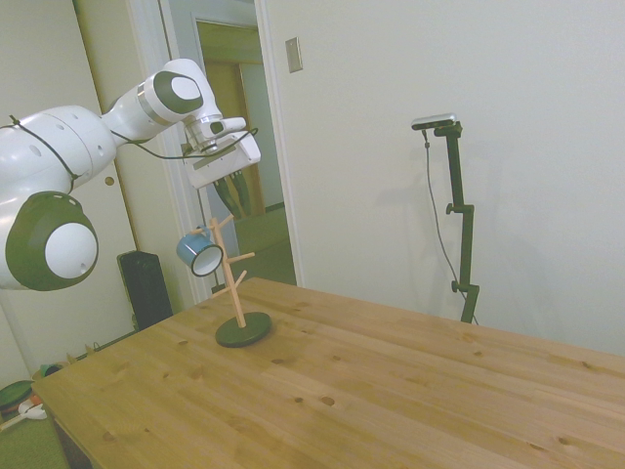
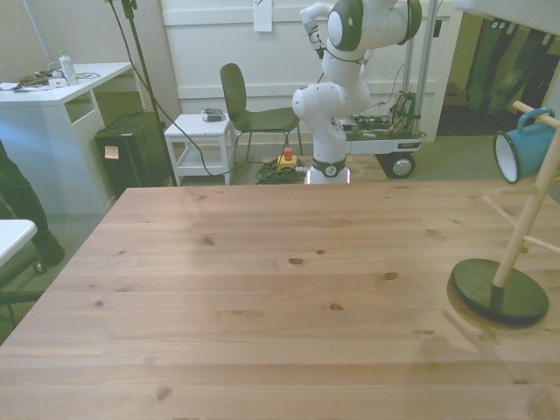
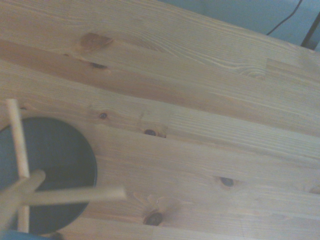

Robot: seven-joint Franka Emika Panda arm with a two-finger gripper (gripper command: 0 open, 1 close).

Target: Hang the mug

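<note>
The light-blue mug (image 1: pixel 200 254) hangs by its handle from an upper peg of a wooden mug tree (image 1: pixel 234 278), its white inside facing sideways. The front view shows the mug (image 2: pixel 525 153) at the far right, on the tree whose dark round base (image 2: pixel 499 291) rests on the table. My gripper (image 1: pixel 230 178) is above the tree's top, apart from the mug, with nothing visibly in it. The wrist view looks down on the dark base (image 3: pixel 50 170) and two bare pegs (image 3: pixel 75 195); a bit of the mug shows at the bottom left there.
The tree stands near the table's edge at the front view's right. Bare wooden tabletop (image 2: pixel 262 289) spreads toward the front view's left. Beyond the table are a chair (image 2: pixel 249 109), a white side table (image 2: pixel 199 140) and a desk (image 2: pixel 52 96). A person's dark clothing (image 2: pixel 17 210) shows at the left edge.
</note>
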